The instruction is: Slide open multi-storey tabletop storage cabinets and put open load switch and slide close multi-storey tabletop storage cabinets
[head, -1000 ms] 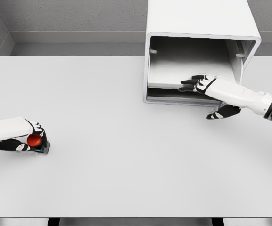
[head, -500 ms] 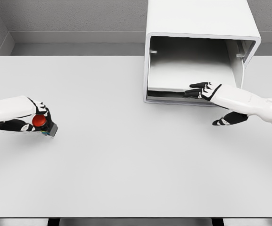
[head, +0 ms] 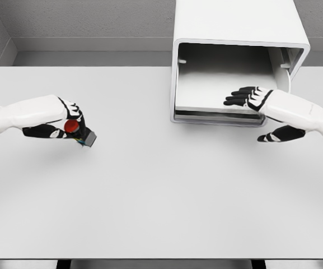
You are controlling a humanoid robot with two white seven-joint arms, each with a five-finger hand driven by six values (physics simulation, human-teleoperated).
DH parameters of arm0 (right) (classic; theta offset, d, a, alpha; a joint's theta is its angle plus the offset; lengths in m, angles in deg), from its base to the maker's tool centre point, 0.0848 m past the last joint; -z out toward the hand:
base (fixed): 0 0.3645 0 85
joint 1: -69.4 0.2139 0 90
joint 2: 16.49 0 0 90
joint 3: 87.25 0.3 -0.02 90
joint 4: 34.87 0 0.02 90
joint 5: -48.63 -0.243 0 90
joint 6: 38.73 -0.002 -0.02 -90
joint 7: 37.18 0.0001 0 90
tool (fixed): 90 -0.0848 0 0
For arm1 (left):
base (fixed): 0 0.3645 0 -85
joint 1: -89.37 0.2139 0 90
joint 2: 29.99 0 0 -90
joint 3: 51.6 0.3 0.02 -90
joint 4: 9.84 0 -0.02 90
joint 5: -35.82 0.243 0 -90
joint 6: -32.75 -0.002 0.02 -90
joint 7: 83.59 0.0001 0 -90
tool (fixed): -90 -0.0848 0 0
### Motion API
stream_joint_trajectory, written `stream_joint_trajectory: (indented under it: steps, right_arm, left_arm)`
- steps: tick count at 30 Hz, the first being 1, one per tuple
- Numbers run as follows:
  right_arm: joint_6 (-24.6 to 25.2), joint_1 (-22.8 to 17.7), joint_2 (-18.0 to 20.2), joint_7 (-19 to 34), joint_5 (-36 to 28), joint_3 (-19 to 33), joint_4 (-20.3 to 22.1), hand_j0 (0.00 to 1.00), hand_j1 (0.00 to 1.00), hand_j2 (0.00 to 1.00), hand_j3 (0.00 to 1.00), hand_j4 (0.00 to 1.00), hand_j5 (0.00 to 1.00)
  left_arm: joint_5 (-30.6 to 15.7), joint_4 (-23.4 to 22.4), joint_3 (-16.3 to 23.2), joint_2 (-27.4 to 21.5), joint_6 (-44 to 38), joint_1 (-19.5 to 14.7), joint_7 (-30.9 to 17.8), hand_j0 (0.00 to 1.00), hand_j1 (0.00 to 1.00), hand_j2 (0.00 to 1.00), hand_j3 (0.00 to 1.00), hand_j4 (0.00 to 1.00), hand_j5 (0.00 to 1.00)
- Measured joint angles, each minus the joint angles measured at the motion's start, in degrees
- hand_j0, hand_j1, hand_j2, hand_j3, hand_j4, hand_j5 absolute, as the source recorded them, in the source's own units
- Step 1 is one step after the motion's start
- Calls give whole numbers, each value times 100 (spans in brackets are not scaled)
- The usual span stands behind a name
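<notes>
Load switch [head: 78,131] with red knob held in left hand [head: 66,126], above the left part of the surface [head: 161,190]; cabinet [head: 237,61] open at the back right.
Left hand's fingers are curled round the switch body, red knob facing up toward camera, dark grey end of the switch sticking out to the right of the fingers; white left arm comes in from the left edge. Cabinet is a white box with rounded corners, its front open, a pale tray or shelf [head: 220,92] visible inside low down. Right hand [head: 249,98] rests flat on the tray's front right part, fingers stretched out pointing left, holding nothing; thumb [head: 281,134] hangs outside below the cabinet's front edge. Switch and cabinet well apart.
</notes>
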Motion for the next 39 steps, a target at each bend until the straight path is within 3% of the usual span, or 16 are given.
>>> stream_joint_trajectory:
  steps: [7, 14, 19, 24, 29, 39]
  right_arm:
    - [-2, 185, -716, 402, 126, 3, -522, 100, 100, 100, 100, 100, 100]
    - [-2, 158, -861, 459, 213, 56, -1044, 100, 100, 100, 100, 100, 100]
    - [48, 141, -905, 541, -232, 65, -1143, 100, 100, 100, 100, 100, 100]
    - [100, -26, -785, 549, -480, 102, -942, 100, 100, 100, 100, 100, 100]
    - [12, -88, -372, 497, 90, 131, -538, 100, 100, 100, 100, 100, 100]
    - [7, -378, 38, 463, 154, 185, -18, 100, 100, 100, 100, 100, 100]
  left_arm:
    - [63, -14, 38, 230, 1, -325, -121, 44, 44, 44, 44, 44, 44]
    - [191, -48, 64, 364, 1, -527, -199, 44, 44, 44, 44, 44, 44]
    - [288, -60, 90, 472, 5, -651, -217, 44, 44, 44, 44, 44, 44]
    - [401, -62, 98, 651, 6, -695, -234, 44, 44, 44, 44, 44, 44]
    - [477, -54, 87, 771, 3, -765, -281, 44, 44, 44, 44, 44, 44]
    - [521, -183, 376, 909, 1, -1046, -394, 44, 44, 44, 44, 44, 44]
